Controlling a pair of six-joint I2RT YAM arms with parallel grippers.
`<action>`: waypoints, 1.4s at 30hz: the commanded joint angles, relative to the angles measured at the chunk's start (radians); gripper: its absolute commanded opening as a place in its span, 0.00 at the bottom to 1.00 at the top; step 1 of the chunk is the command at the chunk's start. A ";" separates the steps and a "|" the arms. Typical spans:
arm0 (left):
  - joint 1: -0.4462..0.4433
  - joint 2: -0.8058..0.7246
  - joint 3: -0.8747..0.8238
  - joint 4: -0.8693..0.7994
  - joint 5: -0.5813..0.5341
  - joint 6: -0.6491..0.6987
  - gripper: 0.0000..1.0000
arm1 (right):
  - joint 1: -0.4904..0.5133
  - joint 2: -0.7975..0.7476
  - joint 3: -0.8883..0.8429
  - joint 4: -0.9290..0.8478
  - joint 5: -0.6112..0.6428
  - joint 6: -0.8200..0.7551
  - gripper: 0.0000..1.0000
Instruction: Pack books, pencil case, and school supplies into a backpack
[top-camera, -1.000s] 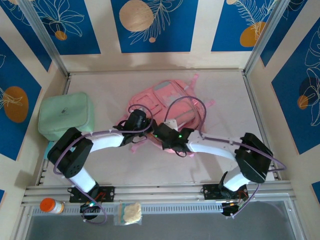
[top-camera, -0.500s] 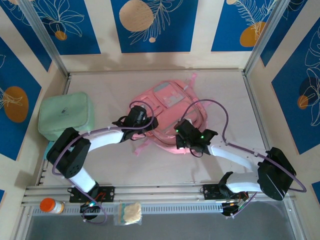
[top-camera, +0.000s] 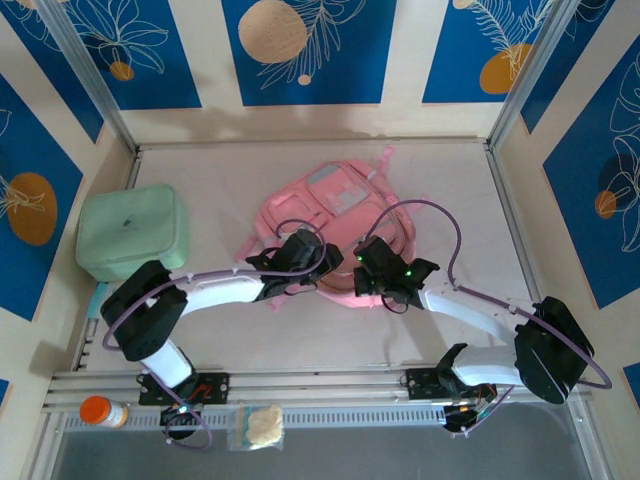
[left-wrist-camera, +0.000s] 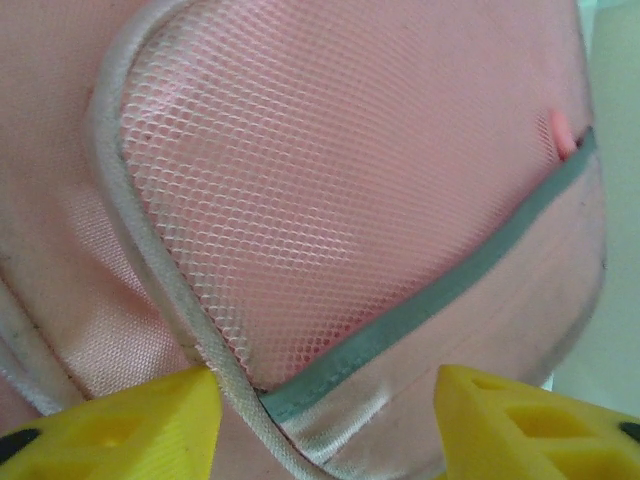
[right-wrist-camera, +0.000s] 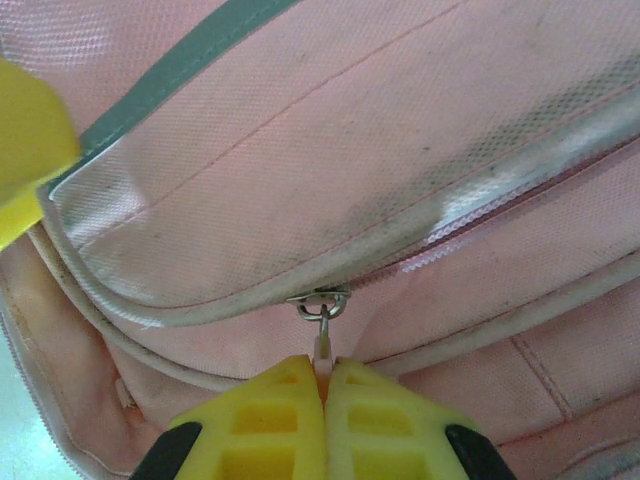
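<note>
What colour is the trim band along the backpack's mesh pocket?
Grey-green trim band; left wrist view shows it best.

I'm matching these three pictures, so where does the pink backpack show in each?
Top external: backpack at the centre of the table.
Left wrist: its mesh pocket at centre, above the open left hand.
Right wrist: its pink panel above the right hand, shut on the zipper pull.
Shared landmark: the grey-green band edging the pocket, upper left in the right wrist view.

Bright, even light — soft shadows, slight close-up blur
</note>
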 joint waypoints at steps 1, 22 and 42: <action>-0.027 0.028 0.029 0.038 -0.078 -0.061 0.52 | -0.003 -0.008 0.008 0.013 -0.018 -0.008 0.00; -0.094 0.069 0.101 -0.046 -0.276 -0.120 0.41 | -0.009 0.027 0.024 0.011 -0.006 -0.014 0.00; -0.021 -0.068 -0.025 -0.163 -0.284 0.096 0.00 | -0.045 0.019 0.098 -0.132 0.082 -0.069 0.00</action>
